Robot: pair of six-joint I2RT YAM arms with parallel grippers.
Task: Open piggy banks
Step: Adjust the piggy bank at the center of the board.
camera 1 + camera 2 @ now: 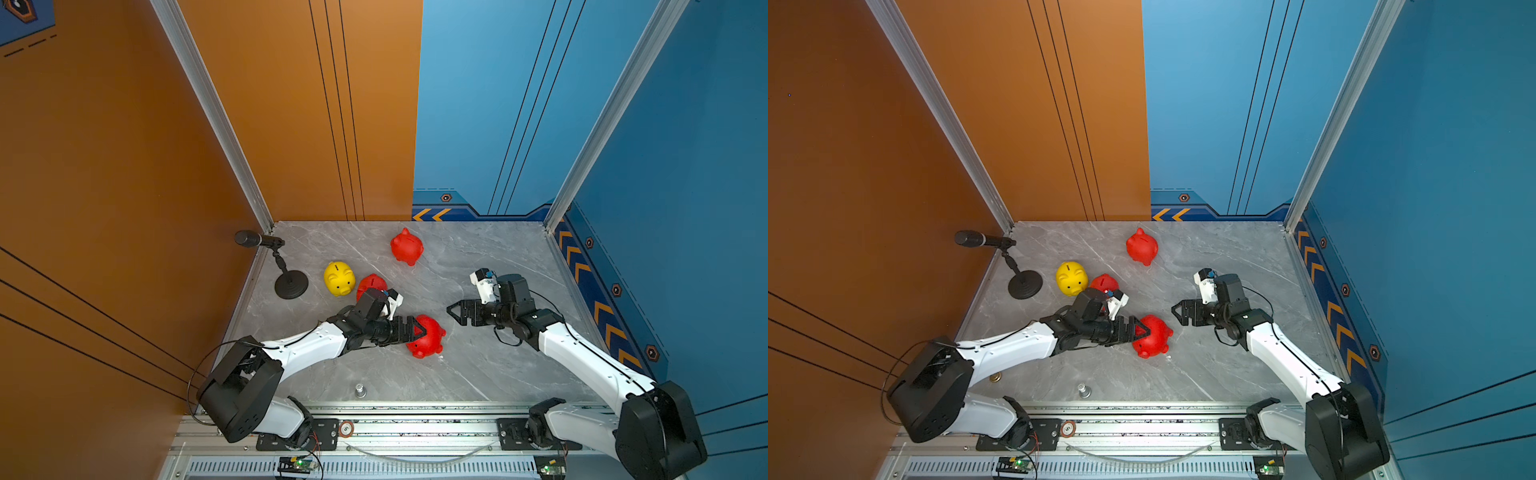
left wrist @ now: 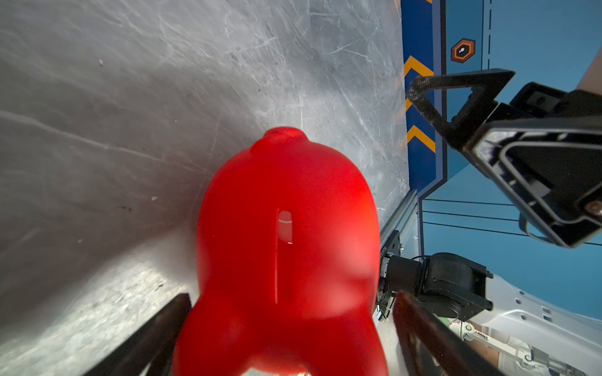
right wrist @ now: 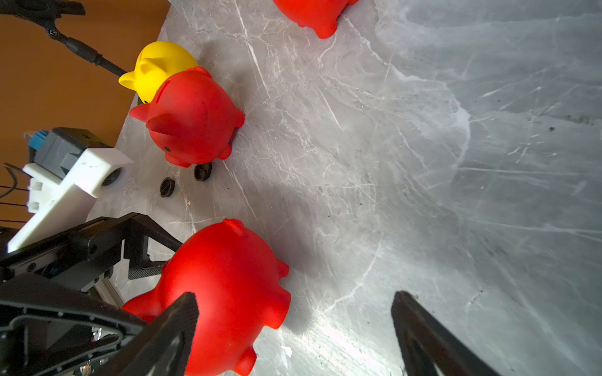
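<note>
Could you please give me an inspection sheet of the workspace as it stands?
Surface: grey marble table, white veins.
Job's things: yellow piggy bank beside middle red piggy bank; far red piggy bank alone; near red piggy bank in front.
Clutter: two black plugs on the table; microphone stand.
Grippers: left gripper open, straddling near red piggy bank; right gripper open, empty.
Cables: black cable looped by left arm's base.
Surroundings: orange wall, blue wall.

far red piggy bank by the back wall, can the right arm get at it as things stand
Probably yes: the right pincer is open and empty, and only bare table lies between it and the far red piggy bank. How far the arm stretches is a guess.
</note>
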